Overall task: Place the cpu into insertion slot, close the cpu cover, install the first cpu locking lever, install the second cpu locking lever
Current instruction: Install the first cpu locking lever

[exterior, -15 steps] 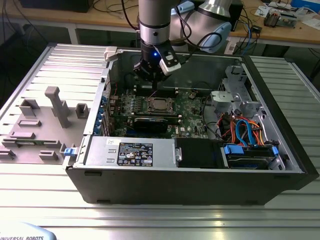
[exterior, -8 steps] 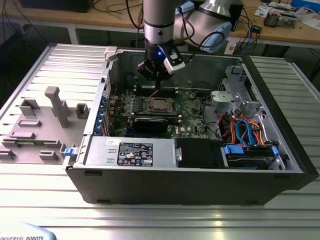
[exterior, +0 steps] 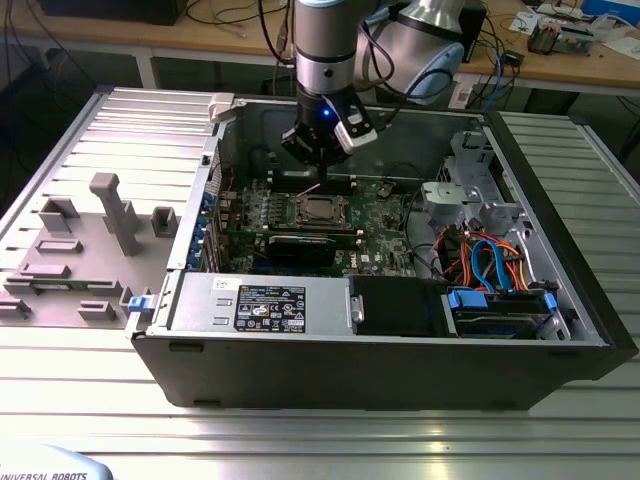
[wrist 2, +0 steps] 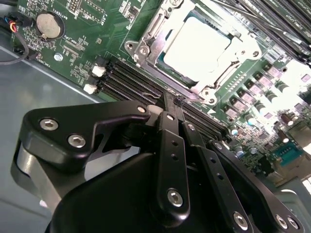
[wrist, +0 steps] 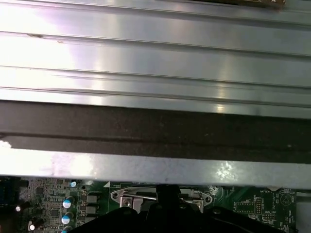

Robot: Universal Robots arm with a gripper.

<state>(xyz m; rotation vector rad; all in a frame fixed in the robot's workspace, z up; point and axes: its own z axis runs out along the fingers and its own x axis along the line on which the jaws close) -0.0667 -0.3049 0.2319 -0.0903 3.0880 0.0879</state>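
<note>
The cpu (wrist 2: 197, 46) lies silvery face up in the insertion slot (exterior: 318, 210) on the green board. The shiny cpu cover (wrist 2: 154, 30) lies flat around it as a frame. My gripper (wrist 2: 176, 103) hangs just beside the socket's edge, over the black memory slots, its two black fingers (wrist 2: 170, 131) pressed together. A thin wire locking lever (wrist 2: 154, 93) runs right at the fingertips; I cannot tell whether it is pinched. In the exterior view the gripper (exterior: 315, 178) stands just behind the socket. In the first wrist view the socket's rim (wrist: 146, 196) shows under the case wall.
The open computer case (exterior: 560, 200) lies on a ribbed metal table (exterior: 300, 440). A black graphics card (exterior: 300, 245) sits in front of the socket, a power supply (exterior: 260, 300) nearer, cables (exterior: 490, 260) on the exterior view's right. Grey fixtures (exterior: 115, 210) stand on the exterior view's left.
</note>
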